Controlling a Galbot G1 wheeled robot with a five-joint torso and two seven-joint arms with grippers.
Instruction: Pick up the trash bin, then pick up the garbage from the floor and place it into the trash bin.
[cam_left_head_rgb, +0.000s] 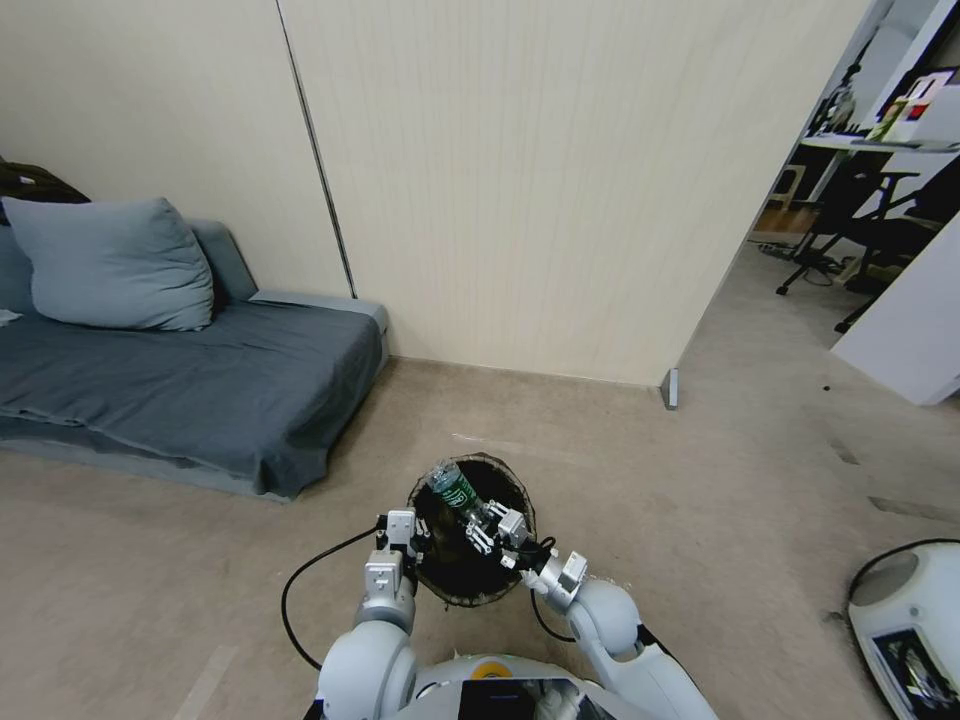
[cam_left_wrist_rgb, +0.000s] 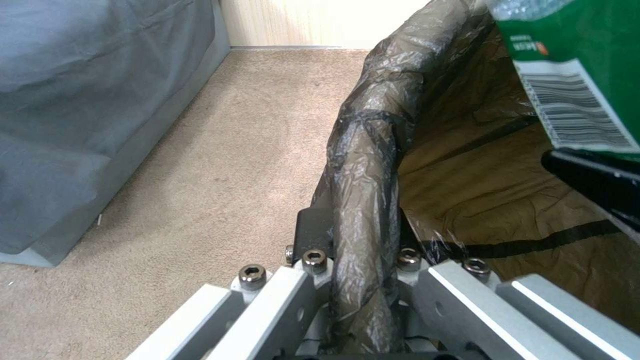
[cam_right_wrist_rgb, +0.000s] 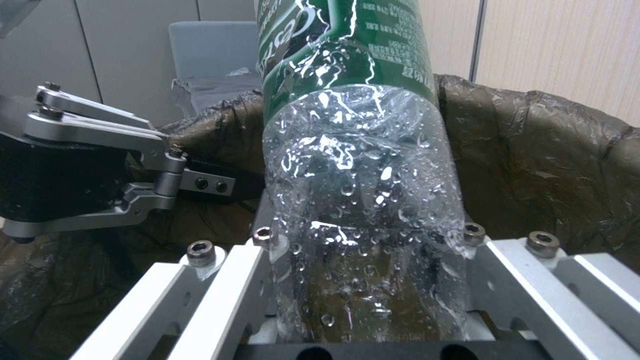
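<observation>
Two grippers work: the left gripper (cam_left_wrist_rgb: 363, 270) clamps the trash bin's (cam_left_head_rgb: 505, 585) soft bagged rim, the right gripper (cam_right_wrist_rgb: 367, 250) squeezes a light, wet, slippery plastic bottle (cam_right_wrist_rgb: 360, 165) low on its body.

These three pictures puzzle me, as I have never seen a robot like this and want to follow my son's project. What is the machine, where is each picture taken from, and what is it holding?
It is a wheeled robot with two arms, each ending in a gripper. The wide picture comes from a camera on its head, looking down at its own arms, the beige carpet and a grey sofa by the wall. The other two come from cameras on its wrists.

The left gripper is clamped on the rim of a trash bin lined with a dark bag; the left wrist picture shows that rim pinched between the fingers. The right gripper holds a clear plastic bottle with a green label over the bin's opening. In the right wrist picture the bottle, wet with droplets, sits between the fingers.
</observation>
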